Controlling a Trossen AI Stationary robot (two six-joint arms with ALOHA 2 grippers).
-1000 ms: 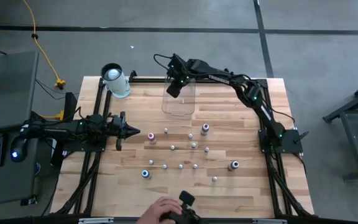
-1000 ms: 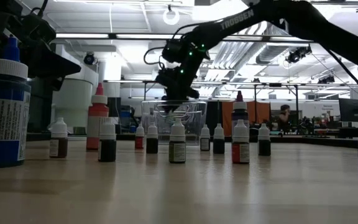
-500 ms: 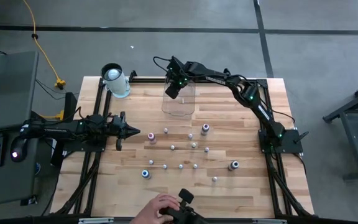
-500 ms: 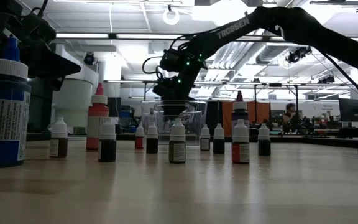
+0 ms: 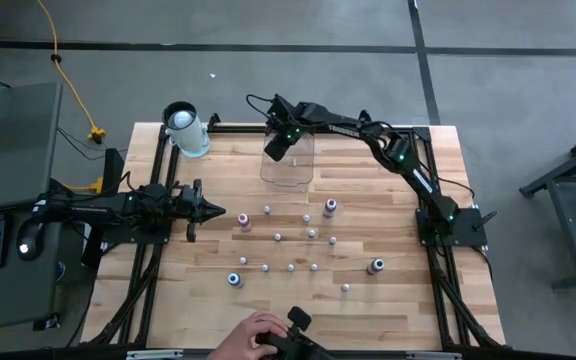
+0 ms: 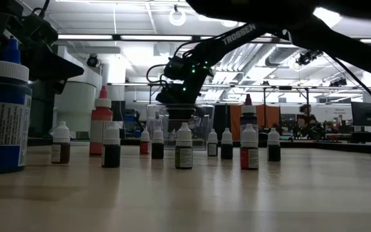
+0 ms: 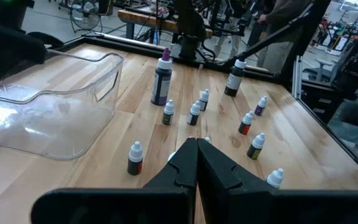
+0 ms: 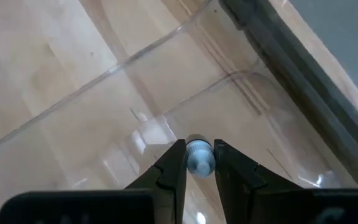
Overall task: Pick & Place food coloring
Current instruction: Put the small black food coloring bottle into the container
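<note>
Left gripper [image 5: 214, 212] is idling at the table's left side, fingers pressed together, holding nothing.

Food coloring bottles [image 5: 290, 240] are standing scattered mid-table, upright, apart from one another; the low view is showing white caps over dark bodies [image 6: 183, 147].

Clear plastic bin [image 5: 288, 160] is sitting at the far edge. Right gripper [image 5: 277, 146] is hovering over its left part, pinching one small bottle [image 8: 199, 157] by its sides, fingers [image 8: 169, 168] narrowly parted around it.

Handling judgement: these bottles are likely light, rigid plastic, smooth and easily toppled. Gripping across the body below the cap seems safest. A short release into the bin should limit bouncing.
</note>
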